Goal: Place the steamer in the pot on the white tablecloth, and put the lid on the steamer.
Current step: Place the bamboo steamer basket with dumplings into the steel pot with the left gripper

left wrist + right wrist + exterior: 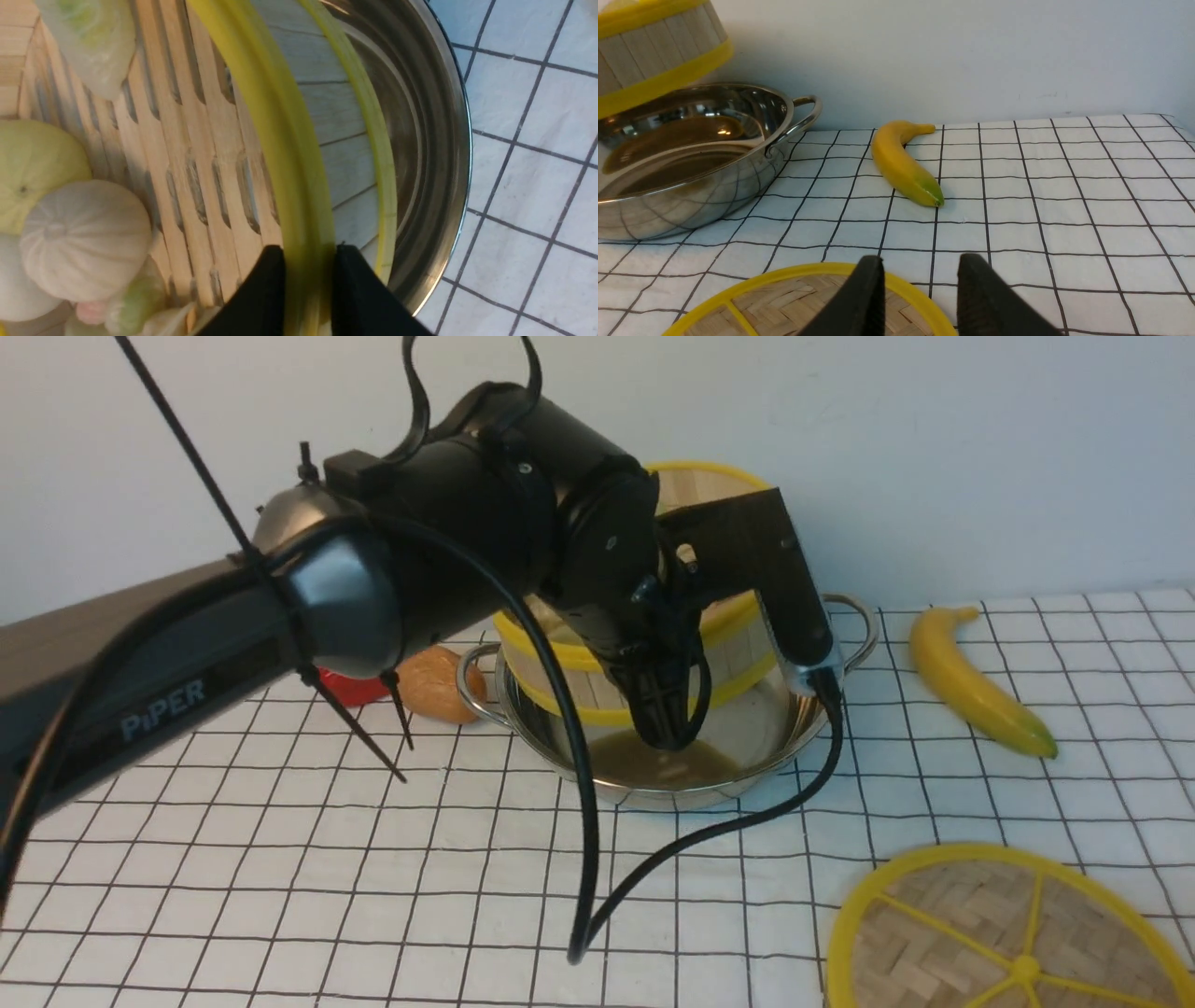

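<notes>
Two sets of jaws are in play, and only one is carrying anything. I am pinching the steamer (597, 691) with my left gripper (306, 261). Its jaws are nearly closed on the yellow top rim, with one finger inside the basket and one outside. The steamer is hanging tilted above the pot (672, 798), which is sitting on the white tablecloth (280, 859). As far as I can judge, the basket's lower rim is not yet resting on the steel.

My right gripper (920, 266) is waiting with its jaws apart well above the table, gripping nothing. The lid is lying flat on the cloth, well apart from the pot.

I am worrying about the tilt. I am holding the basket at a single spot on its rim, so it may be free to swing about that pinch. The buns (84, 238) are bunching together against one side and could roll out. The pot looks only a little wider than the basket, so a lowered edge could catch the steel rim and leave the steamer cocked. It could also shove the pot toward the banana (971, 681). Letting go before the basket is level and down would drop it lopsided, and the lid would then sit askew.
</notes>
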{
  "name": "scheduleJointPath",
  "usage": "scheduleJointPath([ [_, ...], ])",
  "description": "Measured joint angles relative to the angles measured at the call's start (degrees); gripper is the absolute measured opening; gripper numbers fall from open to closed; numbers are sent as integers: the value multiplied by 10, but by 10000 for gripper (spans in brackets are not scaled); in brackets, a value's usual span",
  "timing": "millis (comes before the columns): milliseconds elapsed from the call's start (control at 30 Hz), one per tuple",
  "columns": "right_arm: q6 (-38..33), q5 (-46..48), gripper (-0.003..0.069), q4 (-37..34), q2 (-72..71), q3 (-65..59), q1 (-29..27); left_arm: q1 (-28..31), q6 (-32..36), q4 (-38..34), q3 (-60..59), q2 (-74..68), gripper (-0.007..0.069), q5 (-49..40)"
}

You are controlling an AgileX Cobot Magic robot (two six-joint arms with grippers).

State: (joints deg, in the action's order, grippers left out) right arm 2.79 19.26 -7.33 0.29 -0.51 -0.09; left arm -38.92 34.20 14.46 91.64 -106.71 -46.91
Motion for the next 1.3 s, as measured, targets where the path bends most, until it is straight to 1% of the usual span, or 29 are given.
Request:
scheduleJointPath([
  [167,0,0,242,0,0,0,0,0,10,1,0,-20,107,8],
  [567,0,0,242,0,0,0,0,0,8,2,0,-64,107,34],
  [1300,0,0,242,0,0,0,0,0,4,5,0,-100,108,49],
])
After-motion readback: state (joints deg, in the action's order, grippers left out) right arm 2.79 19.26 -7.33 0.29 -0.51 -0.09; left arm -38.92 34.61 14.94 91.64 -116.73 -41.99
